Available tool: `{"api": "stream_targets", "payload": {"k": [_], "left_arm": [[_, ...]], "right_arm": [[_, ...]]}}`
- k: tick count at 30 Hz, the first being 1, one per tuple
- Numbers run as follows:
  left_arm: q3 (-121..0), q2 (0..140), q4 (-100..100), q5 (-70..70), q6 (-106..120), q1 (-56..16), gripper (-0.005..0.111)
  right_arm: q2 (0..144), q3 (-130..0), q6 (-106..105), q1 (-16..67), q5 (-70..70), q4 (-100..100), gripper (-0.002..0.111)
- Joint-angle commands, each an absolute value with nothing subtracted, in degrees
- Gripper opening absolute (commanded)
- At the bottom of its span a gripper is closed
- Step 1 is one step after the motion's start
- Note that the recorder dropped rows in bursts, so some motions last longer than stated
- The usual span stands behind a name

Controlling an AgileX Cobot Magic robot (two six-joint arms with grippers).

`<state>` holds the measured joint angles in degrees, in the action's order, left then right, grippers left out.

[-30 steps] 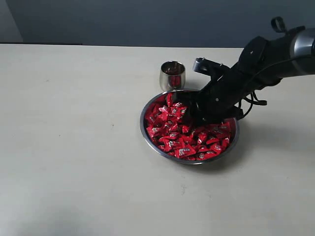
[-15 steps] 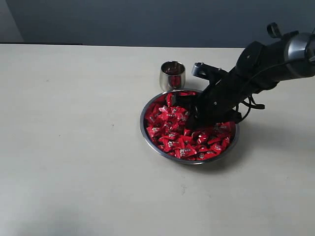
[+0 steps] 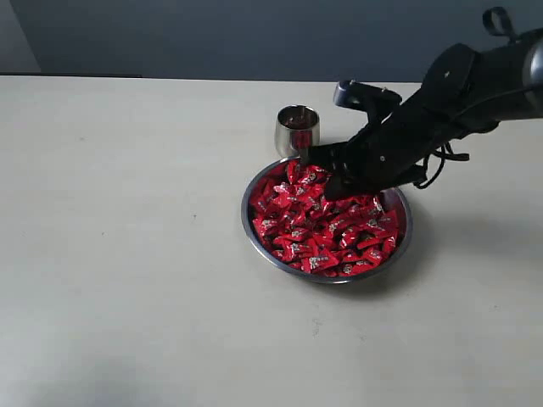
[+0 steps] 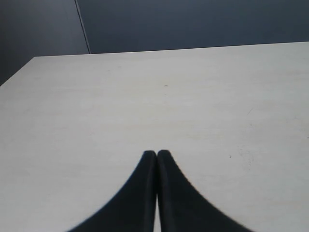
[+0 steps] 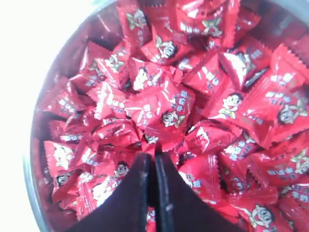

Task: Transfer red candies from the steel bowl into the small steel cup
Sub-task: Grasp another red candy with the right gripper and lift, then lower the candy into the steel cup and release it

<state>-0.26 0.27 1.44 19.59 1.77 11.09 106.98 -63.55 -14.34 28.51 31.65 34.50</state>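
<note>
Red candies (image 5: 164,113) fill the steel bowl (image 3: 244,208) under the shut right gripper (image 5: 152,157). A candy pinched only by its wrapper may slip out before the small steel cup (image 3: 297,129).

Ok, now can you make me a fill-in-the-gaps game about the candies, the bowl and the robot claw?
1. The candies in the steel bowl all have ____ wrappers.
2. The small steel cup is much ____ than the bowl.
3. The right gripper, above the candies, has its jaws ____, not open.
Missing words: red; smaller; shut.
</note>
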Motion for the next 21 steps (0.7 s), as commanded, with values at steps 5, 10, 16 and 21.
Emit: {"api": "stream_targets", "payload": {"k": [5, 10, 16, 21], "left_arm": [[0.0, 0.0, 1.6, 19.1, 1.7, 10.7, 0.0], [0.0, 0.0, 1.6, 19.1, 1.7, 10.7, 0.0], [0.0, 0.0, 1.6, 19.1, 1.7, 10.7, 0.0], [0.0, 0.0, 1.6, 19.1, 1.7, 10.7, 0.0]], "right_arm": [[100.5, -65.7, -14.8, 28.6, 27.0, 26.1, -0.001], [101.6, -75.9, -14.8, 28.6, 27.1, 17.6, -0.001], [110.8, -92.7, -14.6, 28.6, 31.1, 15.1, -0.001], [121.4, -103.2, -14.2, 28.6, 36.0, 13.5, -0.001]]}}
